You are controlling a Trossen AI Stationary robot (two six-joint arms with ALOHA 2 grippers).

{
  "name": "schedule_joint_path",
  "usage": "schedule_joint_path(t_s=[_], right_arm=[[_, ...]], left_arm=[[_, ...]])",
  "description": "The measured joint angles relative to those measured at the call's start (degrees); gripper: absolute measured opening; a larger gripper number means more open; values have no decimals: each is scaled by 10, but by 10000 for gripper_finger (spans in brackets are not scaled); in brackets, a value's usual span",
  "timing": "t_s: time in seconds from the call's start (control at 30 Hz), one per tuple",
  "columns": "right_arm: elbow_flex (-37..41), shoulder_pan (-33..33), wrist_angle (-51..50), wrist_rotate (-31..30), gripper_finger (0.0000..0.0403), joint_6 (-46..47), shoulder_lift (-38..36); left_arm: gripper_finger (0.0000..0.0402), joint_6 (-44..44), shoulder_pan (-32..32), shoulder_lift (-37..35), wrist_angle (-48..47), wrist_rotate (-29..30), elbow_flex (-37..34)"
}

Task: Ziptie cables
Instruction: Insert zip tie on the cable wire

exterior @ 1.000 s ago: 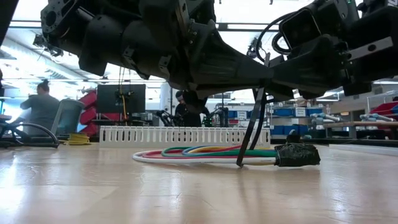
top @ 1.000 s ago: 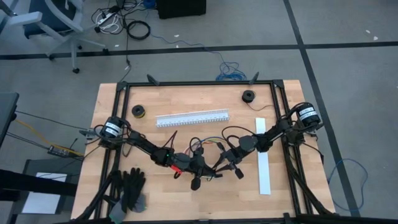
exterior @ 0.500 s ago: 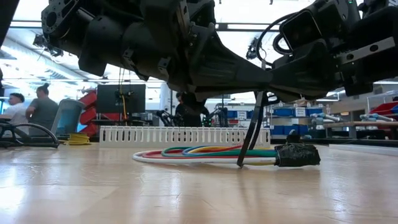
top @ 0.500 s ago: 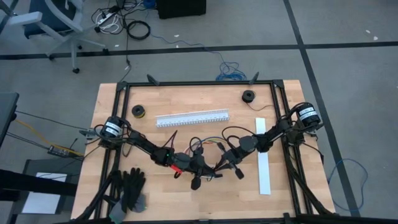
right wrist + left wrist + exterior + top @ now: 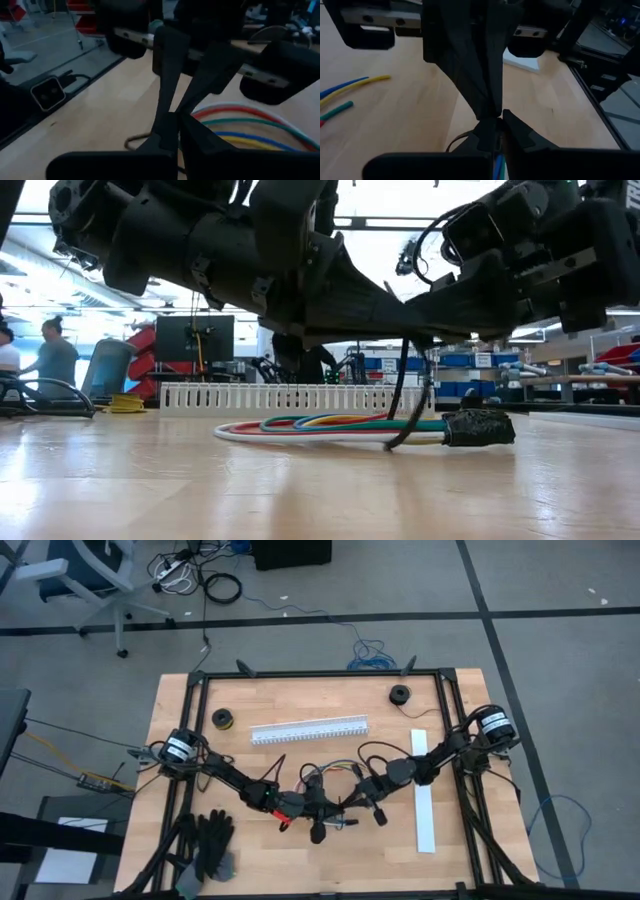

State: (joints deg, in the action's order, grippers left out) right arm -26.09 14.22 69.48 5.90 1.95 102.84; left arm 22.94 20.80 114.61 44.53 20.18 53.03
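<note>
cables (image 5: 330,773) lay looped at table (image 5: 200,730) centre | left gripper (image 5: 318,812) and right gripper (image 5: 347,806) met just at their 6 o'clock, both clenched on black ziptie (image 5: 400,405) | advice: pull tail steadily, keeping loop around bundle

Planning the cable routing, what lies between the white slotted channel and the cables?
Bare wooden tabletop, per the high view: the channel lies apart from the cables.

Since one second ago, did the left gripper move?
Yes. In the high view the left gripper has shifted slightly toward the white slotted channel, away from the table's near edge, and it now meets the right gripper above the cables.
</note>
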Motion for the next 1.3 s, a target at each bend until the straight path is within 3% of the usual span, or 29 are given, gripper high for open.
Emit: schedule_joint_path(t_s=[0.13, 0.6, 0.93, 1.03, 1.2, 1.3], right_arm=[[-5, -3, 51, -40, 1, 6, -4], [7, -5, 40, -55, 0, 14, -15], [63, -5, -25, -182, 0, 44, -99], [69, -5, -52, -147, 0, 83, -105], [68, -4, -50, -8, 0, 72, -102], [68, -4, -42, 28, 4, 49, -102]], left_arm=[[0, 0, -3, 0, 5, 2, 4], [0, 0, 6, 1, 0, -3, 3], [0, 8, 14, 1, -23, -2, 2], [0, -18, 15, 1, -11, -13, 2], [0, -46, 0, 1, 12, -106, 2], [0, -47, -10, 2, 25, -156, 2]])
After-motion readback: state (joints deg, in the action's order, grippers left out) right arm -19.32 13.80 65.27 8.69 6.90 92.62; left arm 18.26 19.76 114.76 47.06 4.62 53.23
